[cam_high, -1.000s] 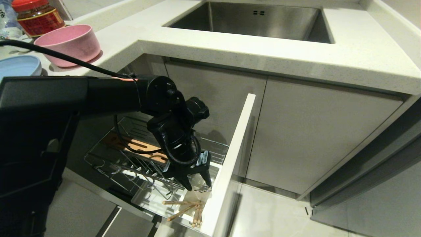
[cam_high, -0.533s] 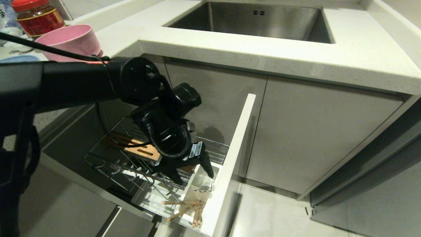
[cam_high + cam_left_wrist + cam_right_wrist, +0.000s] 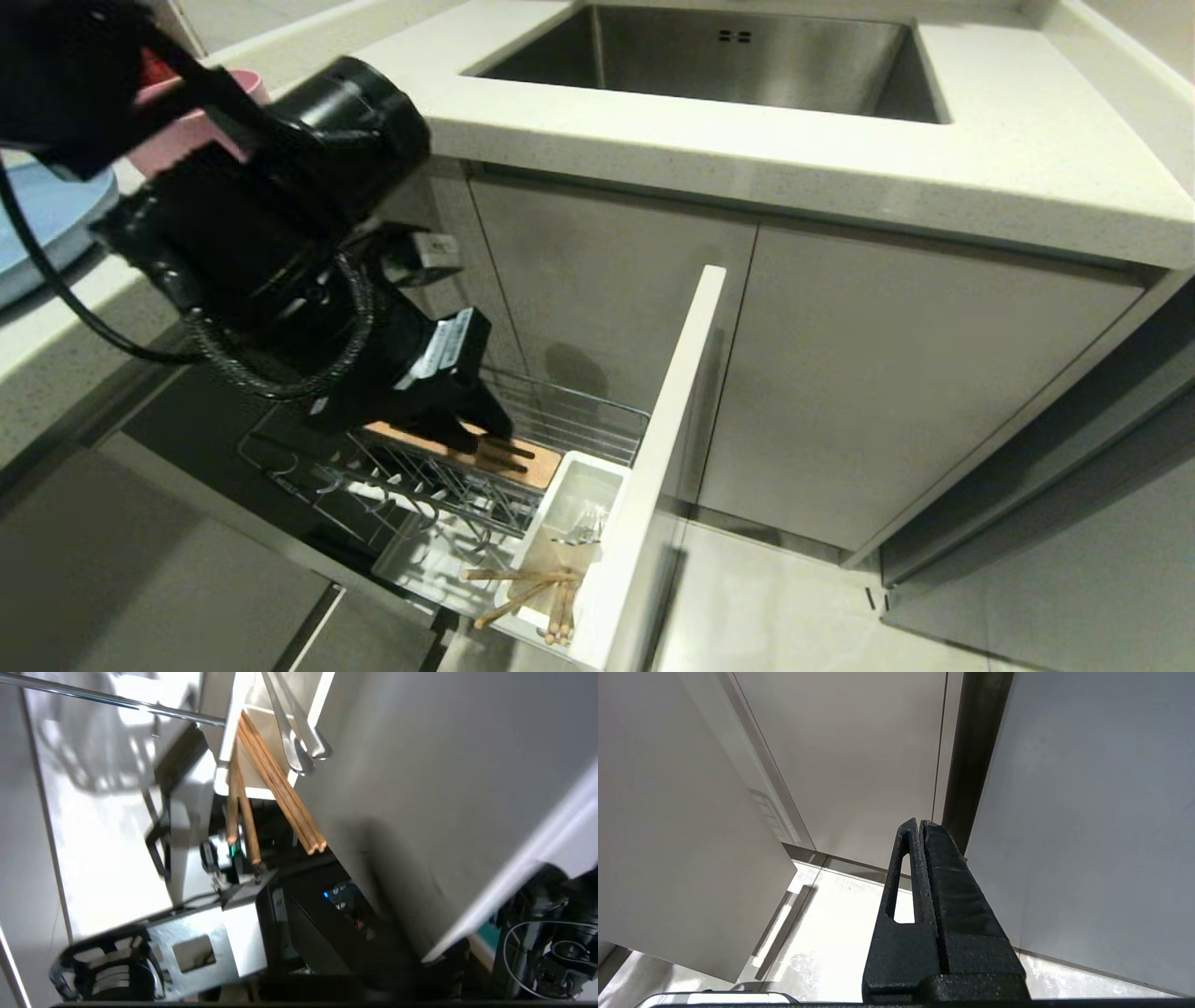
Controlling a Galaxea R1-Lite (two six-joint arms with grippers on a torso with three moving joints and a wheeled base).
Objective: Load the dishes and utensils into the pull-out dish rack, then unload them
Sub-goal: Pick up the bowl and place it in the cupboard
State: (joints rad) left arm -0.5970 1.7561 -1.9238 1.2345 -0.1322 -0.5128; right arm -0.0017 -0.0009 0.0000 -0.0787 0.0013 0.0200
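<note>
Wooden light-brown chopsticks (image 3: 523,590) in the white plastic utensil bin (image 3: 571,504) looked light, stiff, best pinched mid-shaft, while the left gripper (image 3: 467,431) hung closed, empty.

The pull-out dish rack (image 3: 560,420) stands drawn out below the counter, its white bin holding wooden chopsticks (image 3: 527,588) and silver cutlery (image 3: 581,534), while the pink bowl (image 3: 187,131) and blue plate (image 3: 47,224) sit on the counter.
</note>
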